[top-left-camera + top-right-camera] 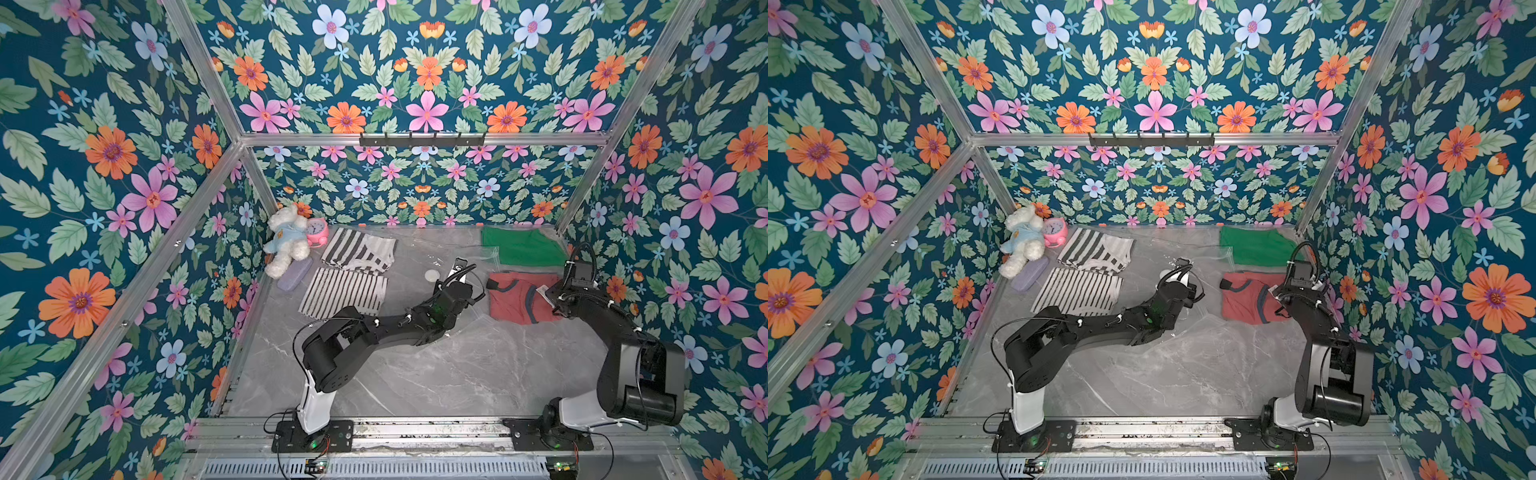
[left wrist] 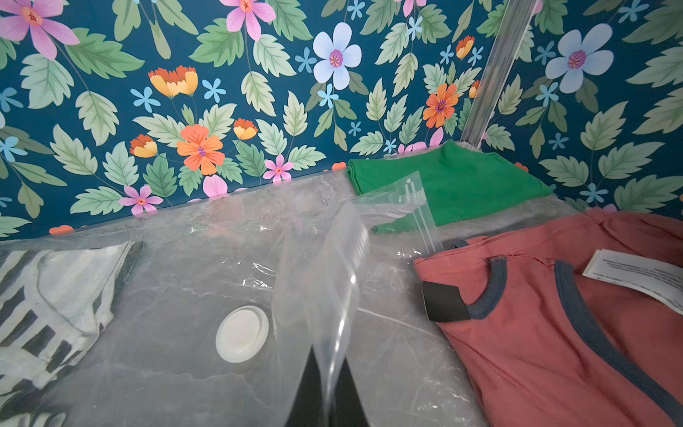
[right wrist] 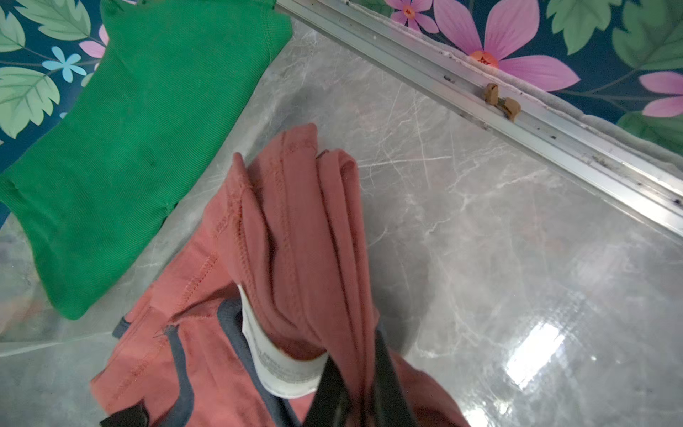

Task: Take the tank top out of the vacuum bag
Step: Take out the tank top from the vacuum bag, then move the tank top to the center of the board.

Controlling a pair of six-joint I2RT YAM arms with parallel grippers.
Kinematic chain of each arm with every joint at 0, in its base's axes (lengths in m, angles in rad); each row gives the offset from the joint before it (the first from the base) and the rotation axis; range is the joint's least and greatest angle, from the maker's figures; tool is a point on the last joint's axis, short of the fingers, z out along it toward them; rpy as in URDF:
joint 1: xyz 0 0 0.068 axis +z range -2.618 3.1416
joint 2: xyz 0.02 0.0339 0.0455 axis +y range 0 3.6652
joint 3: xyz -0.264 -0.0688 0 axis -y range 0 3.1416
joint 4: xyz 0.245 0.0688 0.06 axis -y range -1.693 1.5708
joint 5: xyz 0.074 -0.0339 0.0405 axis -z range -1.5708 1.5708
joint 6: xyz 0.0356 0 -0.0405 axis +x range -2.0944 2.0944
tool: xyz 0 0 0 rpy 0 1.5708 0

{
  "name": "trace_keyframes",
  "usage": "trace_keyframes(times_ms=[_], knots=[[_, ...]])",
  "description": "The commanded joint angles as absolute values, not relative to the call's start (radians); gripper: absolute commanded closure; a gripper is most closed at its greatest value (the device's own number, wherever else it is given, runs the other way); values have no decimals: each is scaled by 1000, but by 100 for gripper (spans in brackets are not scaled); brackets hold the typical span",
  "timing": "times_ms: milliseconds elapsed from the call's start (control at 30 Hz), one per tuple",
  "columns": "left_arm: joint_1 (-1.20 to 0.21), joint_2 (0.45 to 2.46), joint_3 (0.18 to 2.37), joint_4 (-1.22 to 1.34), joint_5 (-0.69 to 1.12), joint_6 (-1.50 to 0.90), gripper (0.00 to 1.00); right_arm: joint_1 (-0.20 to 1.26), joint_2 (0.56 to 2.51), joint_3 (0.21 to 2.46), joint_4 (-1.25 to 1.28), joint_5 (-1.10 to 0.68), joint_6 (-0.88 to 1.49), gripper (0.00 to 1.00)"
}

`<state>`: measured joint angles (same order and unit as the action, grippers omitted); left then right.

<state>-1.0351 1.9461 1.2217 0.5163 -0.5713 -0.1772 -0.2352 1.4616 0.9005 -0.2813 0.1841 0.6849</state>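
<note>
Freeing the tank top (image 3: 295, 222) at the counter's (image 1: 415, 374) right edge.
Bag (image 2: 184, 288) pinched tight in left gripper (image 2: 327, 369), right gripper (image 3: 358, 369) clamping tank top: best pull low, steady.

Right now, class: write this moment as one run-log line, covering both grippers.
left gripper: shut on vacuum bag | right gripper: shut on tank top fold, raised | tank top: beside green shirt
</note>
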Motion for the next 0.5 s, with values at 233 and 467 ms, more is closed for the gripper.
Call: trace_keyframes(times_ms=[233,467], knots=[[-1033,1934,1207,548,-580,-184,100,-205,1341,925,-345,99,637,46],[-1034,1934,1204,551,-589,-187,100,-127,1391,855,-283,-63,679,44]])
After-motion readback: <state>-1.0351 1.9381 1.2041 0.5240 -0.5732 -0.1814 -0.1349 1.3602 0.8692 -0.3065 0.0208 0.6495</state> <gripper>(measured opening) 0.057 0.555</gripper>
